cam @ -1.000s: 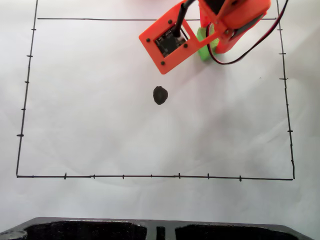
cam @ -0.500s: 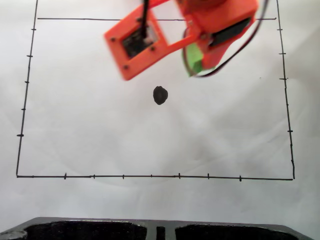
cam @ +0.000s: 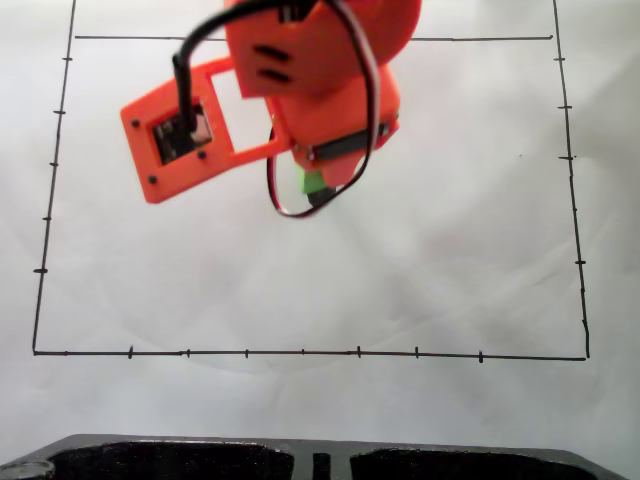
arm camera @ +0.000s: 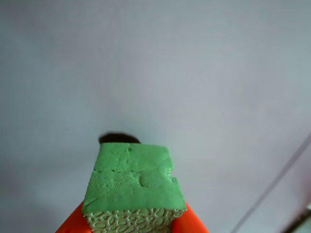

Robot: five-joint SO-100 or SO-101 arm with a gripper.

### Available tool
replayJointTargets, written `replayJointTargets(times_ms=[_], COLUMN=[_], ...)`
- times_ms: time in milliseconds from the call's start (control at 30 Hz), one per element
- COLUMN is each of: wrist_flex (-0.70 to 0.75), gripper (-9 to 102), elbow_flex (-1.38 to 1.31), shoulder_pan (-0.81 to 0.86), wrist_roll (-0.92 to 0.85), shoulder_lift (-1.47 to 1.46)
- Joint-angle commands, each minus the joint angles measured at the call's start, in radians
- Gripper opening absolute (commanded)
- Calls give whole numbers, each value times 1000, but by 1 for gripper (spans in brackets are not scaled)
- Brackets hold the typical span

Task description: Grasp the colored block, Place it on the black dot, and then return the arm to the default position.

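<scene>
Green and rough-skinned, the colored block [arm camera: 132, 187] sits clamped between our claw [arm camera: 132, 224] fingers at the bottom centre of the wrist view, so we judge the grasp done. Placing and the return to default are left. The black dot [arm camera: 119, 139] peeks out just beyond the block's far edge, nearly beneath it. In the fixed view the arm [cam: 310, 80] reaches down from the upper centre over the white paper [cam: 450, 260], the block [cam: 312, 183] showing under it.
</scene>
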Motion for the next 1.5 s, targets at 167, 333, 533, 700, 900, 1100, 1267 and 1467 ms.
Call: replayJointTargets(times_ms=[167,333,533,700,900,1100,1267,1467], wrist_flex=[-69,-67,-25,32,106,152,147,130], gripper=[5,7,23,42,47,42,37,32], elbow_flex=[-57,-63,-63,-63,-60,-20,129,390], shoulder_pan=[6,-8,-2,6,23,32,8,-21], wrist_roll=[-12,-12,-51,-69,-91,-66,-71,-95], shoulder_lift=[-63,-83,-34,48,184,423,715,1080])
